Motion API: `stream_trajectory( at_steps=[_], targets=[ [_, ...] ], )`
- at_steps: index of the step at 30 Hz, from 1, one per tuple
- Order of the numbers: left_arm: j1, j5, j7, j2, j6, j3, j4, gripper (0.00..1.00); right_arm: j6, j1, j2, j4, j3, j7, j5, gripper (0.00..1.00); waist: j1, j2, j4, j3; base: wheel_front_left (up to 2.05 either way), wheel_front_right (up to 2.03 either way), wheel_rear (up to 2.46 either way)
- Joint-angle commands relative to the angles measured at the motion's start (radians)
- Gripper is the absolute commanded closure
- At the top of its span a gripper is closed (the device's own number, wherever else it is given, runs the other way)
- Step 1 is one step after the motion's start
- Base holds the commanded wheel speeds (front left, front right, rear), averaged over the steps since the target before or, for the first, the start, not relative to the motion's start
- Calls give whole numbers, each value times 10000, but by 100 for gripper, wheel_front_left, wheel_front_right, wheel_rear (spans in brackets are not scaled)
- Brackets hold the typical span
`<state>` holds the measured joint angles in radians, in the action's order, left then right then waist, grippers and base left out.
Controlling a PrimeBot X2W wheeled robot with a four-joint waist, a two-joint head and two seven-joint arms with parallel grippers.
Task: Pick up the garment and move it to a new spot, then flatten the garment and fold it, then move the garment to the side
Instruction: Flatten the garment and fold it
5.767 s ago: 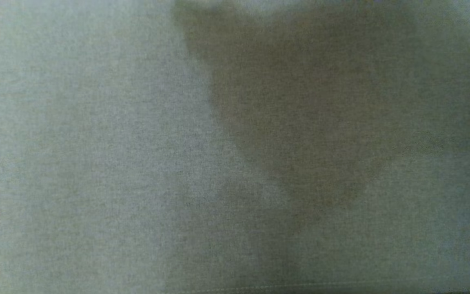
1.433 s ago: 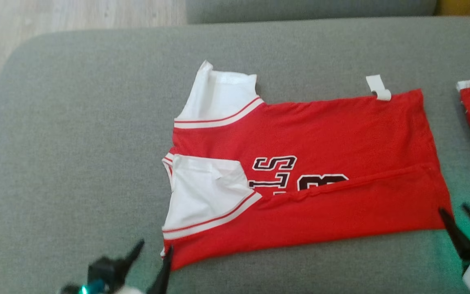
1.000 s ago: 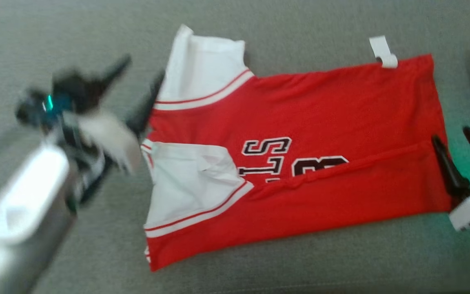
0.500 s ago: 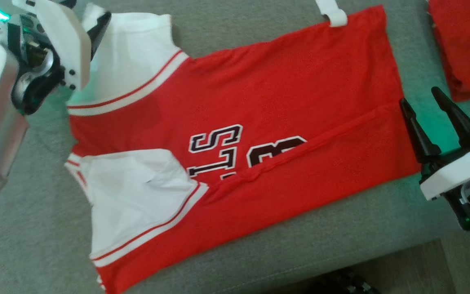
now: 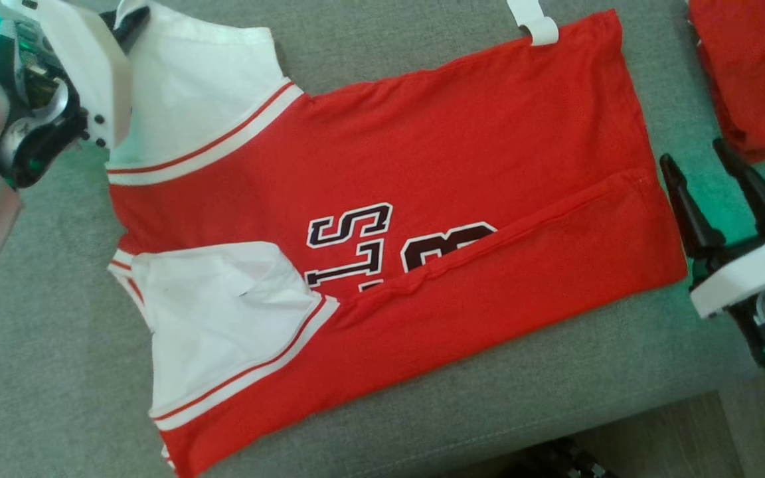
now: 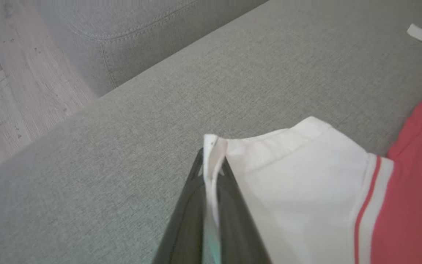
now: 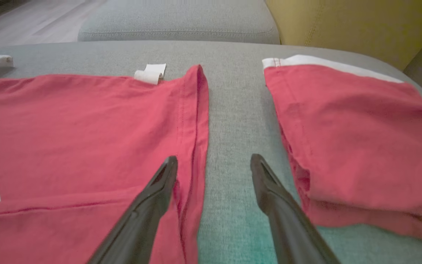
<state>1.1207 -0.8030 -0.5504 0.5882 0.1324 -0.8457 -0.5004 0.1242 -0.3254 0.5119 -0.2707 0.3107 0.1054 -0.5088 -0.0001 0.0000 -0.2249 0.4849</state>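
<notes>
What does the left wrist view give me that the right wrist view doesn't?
Left wrist: the left pincer shut on the white sleeve. Right wrist: the right pincer open at the bottom hem, a second red garment folded alongside, and a yellow cushion. Both: the red jersey, its white tag, the grey sofa, wooden floor.

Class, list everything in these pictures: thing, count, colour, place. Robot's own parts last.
jersey: one, red with white sleeves and dark lettering, spread on the sofa.
tag: one, white, at the jersey's far edge.
folded garment: one, red with white trim, right of the jersey.
sofa: one, grey, under both garments.
cushion: one, yellow, beyond the sofa's right end.
floor: pale wood, beside the sofa.
left gripper: one, dark fingers, shut on the jersey's white sleeve.
right gripper: one, dark, open at the jersey's hem.
</notes>
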Motion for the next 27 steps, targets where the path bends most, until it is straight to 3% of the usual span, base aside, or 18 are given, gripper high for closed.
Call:
stream_trajectory(
  at_steps=[1, 7, 14, 22, 23, 24, 25, 26, 27],
  targets=[
    [562, -69, 136, 506, -19, 291, 294, 100, 65, -215, 304, 197, 28, -39, 38, 0, 1, 0, 86, -98, 0, 0, 0],
    [773, -267, 500, 640, -18, -190, 419, 100, 65, -1614, 180, -305, 427, -963, -476, 0, 1, 0, 252, -162, 0, 0, 0],
    [1176, -522, 863, 513, -18, -816, 405, 100, 65, -3986, -214, -2292, 1376, -2194, -760, 0, 1, 0, 634, -46, 0, 0, 0],
    [1393, -765, 1266, 512, -18, -1267, 269, 100, 65, -5086, -860, -4014, 1898, -2163, -962, 0, 1, 0, 863, -25, 0, 0, 0],
    [1429, -807, 1322, 502, -18, -1314, 247, 100, 65, -5206, -923, -4190, 1963, -2073, -1006, 22, 1, 0, 902, -10, 0, 0, 0],
    [1460, -849, 1367, 497, -18, -1368, 224, 100, 65, -5319, -975, -4337, 2045, -1992, -1064, 33, 1, 0, 937, 1, 0, 0, 0],
    [1488, -887, 1401, 498, -18, -1425, 201, 100, 65, -5429, -1010, -4473, 2124, -1923, -1122, 84, 1, 0, 962, 9, 0, 0, 0],
    [1522, -919, 1428, 500, -18, -1484, 175, 100, 65, -5549, -1016, -4585, 2214, -1804, -1137, 96, 1, 0, 984, 17, 0, 0, 0],
    [1557, -949, 1455, 498, -18, -1540, 150, 100, 65, -5666, -1010, -4714, 2285, -1687, -1145, 100, 1, 0, 1004, 27, 0, 0, 0]
  ],
)
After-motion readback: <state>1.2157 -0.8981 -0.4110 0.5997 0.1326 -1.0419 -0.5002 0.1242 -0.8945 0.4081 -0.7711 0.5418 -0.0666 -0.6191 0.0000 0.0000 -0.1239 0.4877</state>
